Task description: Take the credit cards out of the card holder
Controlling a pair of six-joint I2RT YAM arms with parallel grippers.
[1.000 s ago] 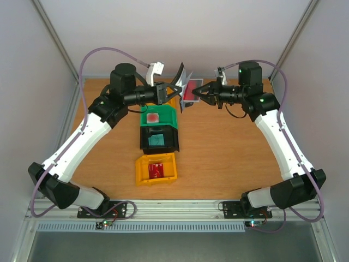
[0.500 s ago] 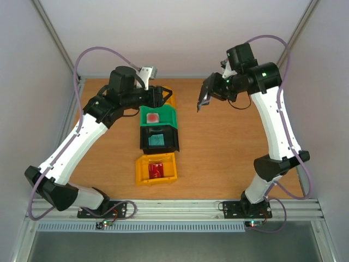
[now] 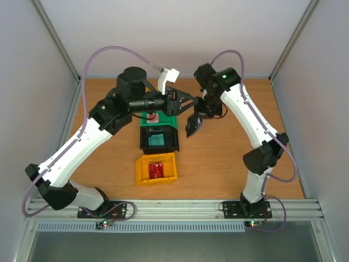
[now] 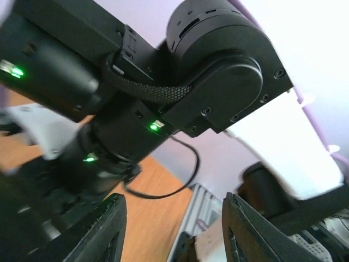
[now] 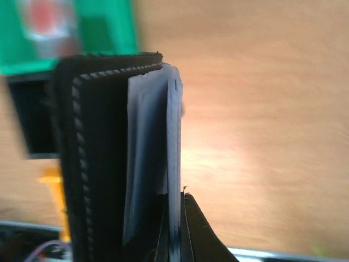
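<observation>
Pinching the card holder (image 3: 193,125) by an inner pocket, my right gripper (image 5: 175,229) hangs it just beside the black bin (image 3: 173,143). My left gripper (image 3: 188,102) is spread and empty nearby. Small red and teal items lie in the bins. I'd fan the pockets toward the left fingers; whether any card remains inside, I cannot tell.

In your right wrist view, the card holder (image 5: 103,158) runs off the bottom edge, and the green bin (image 5: 114,43) behind it is blurred. From above, the holder is too small for you to tell what its pockets contain.
</observation>
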